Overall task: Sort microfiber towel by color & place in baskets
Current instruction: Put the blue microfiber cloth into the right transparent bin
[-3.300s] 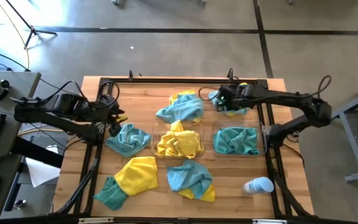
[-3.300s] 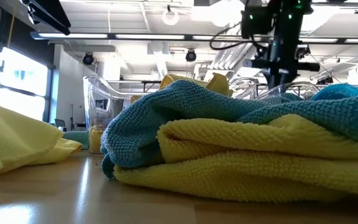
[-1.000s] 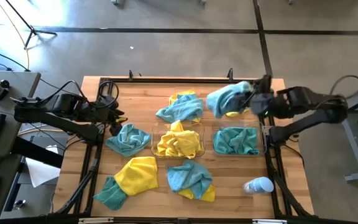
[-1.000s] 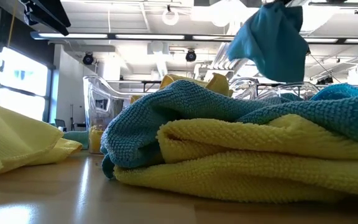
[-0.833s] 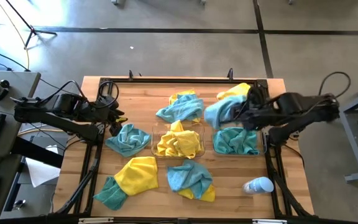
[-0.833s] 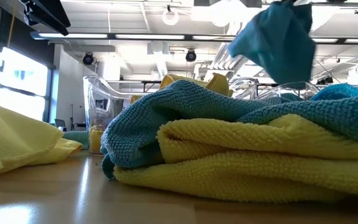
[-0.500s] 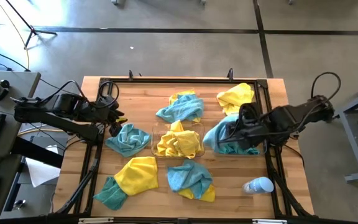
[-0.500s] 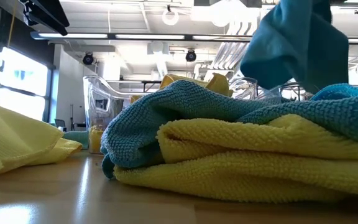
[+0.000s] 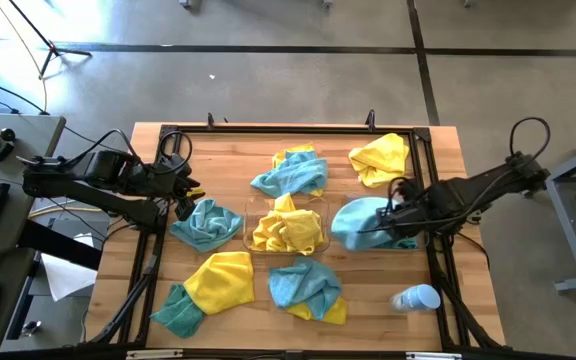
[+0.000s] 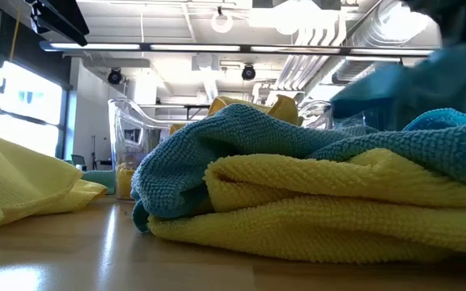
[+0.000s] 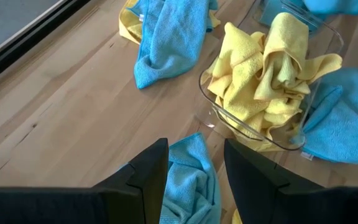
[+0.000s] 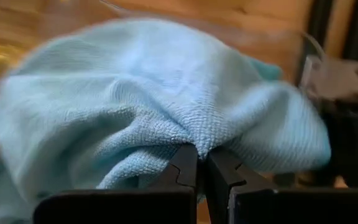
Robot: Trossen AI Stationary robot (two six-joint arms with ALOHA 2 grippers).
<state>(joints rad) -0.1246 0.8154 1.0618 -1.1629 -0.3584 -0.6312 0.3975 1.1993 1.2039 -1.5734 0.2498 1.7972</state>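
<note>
On the wooden table (image 9: pixel 446 290) we log one light-blue towel (image 9: pixel 356 221) pinched in the closed right gripper (image 12: pixel 199 163), over the right-hand basket (image 9: pixel 420 236) of teal cloths. Beside it, the middle basket (image 11: pixel 319 81) holds yellow towels (image 9: pixel 286 229). We list the left gripper (image 11: pixel 193 163), fingers parted and holding nothing, above a teal cloth (image 9: pixel 204 223) at the table's left.

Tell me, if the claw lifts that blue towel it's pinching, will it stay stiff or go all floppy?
Probably floppy: the blue towel bunches into soft folds where the right claw pinches it. It likely hangs and drapes, since it spreads in a loose mound over the right basket. It also looks light, since a pinch on one fold seems enough to hold it.
</note>
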